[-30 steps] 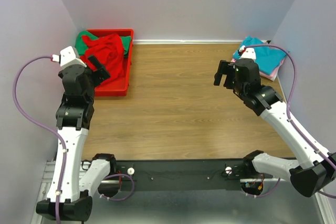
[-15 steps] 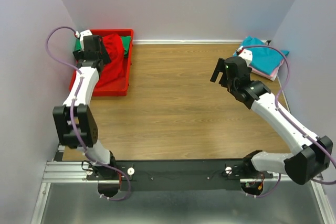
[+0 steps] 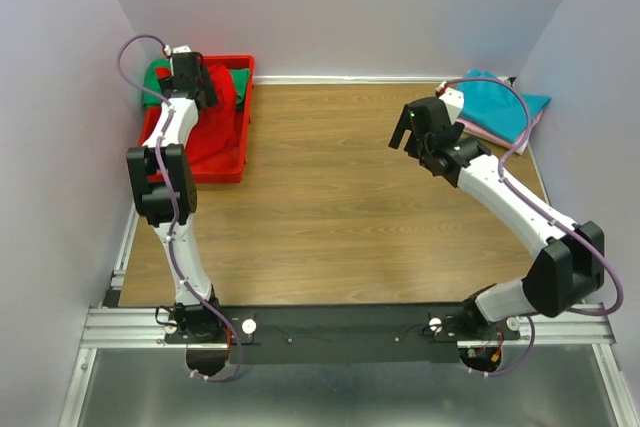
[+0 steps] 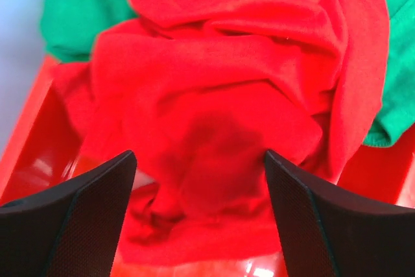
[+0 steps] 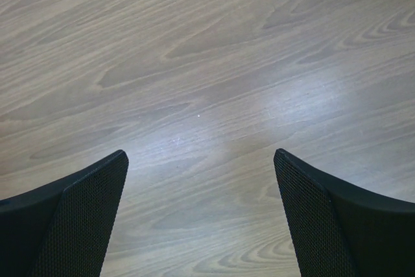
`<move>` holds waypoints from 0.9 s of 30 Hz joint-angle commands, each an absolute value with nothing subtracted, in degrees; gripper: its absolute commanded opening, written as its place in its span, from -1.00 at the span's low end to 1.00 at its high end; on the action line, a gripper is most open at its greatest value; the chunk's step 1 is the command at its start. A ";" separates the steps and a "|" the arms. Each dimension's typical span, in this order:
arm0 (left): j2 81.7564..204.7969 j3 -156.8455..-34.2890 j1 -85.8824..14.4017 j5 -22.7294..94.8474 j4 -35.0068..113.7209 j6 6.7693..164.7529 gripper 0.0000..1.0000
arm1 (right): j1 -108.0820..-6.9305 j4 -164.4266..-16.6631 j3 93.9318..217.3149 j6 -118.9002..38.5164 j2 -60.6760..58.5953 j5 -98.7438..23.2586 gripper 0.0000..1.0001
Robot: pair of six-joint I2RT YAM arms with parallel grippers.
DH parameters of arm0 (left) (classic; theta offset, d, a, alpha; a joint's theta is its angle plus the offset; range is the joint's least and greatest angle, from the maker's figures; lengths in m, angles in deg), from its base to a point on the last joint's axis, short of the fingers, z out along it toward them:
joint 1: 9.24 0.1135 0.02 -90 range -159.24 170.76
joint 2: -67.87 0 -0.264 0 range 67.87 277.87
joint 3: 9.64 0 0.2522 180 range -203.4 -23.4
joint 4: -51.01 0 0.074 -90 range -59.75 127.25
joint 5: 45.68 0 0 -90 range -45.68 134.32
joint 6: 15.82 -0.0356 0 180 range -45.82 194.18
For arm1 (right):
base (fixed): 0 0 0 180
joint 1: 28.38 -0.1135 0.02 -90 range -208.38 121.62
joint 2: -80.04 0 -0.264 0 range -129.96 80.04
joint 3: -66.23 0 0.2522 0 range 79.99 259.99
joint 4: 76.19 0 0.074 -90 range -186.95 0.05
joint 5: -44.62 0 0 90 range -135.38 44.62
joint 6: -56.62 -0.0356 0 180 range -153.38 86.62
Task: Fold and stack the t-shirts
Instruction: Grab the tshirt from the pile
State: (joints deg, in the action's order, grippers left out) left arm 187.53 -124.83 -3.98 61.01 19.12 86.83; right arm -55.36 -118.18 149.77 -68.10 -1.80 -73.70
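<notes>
Top view: L claw [image 3: 187, 75] over bright red cloth t-shirt [image 3: 215, 112] in red plastic bin [image 3: 225, 169], far-left tabletop [image 3: 330, 197]; R claw [image 3: 405, 133] above bare wood; teal t-shirt [image 3: 505, 105] far right.
L wrist: L claw [image 4: 200, 160] wide open, empty, that shirt below; green cloth t-shirt [image 4: 78, 11] beside.
R wrist: R claw [image 5: 201, 157] open, empty, over tabletop.

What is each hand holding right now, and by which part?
Nothing. The left hand is open above the crumpled red t-shirt in the red bin, no cloth pinched; the right hand is open over the wooden table.
</notes>
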 commanded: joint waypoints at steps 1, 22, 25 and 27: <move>190.65 -128.69 -3.35 56.28 18.62 86.13 0.69 | -55.19 -117.81 152.49 -70.73 -4.33 -75.53 1.00; 174.67 -120.52 -3.35 46.26 17.13 89.03 -1.00 | -55.10 -117.90 159.71 -62.47 -10.49 -72.28 1.00; 167.30 -120.17 -3.53 44.59 15.11 89.30 -1.00 | -55.19 -117.81 156.47 -62.56 -6.72 -71.66 1.00; 164.39 -121.04 -3.53 44.24 13.19 89.12 -1.00 | -55.19 -117.90 154.71 -62.64 -3.39 -71.49 1.00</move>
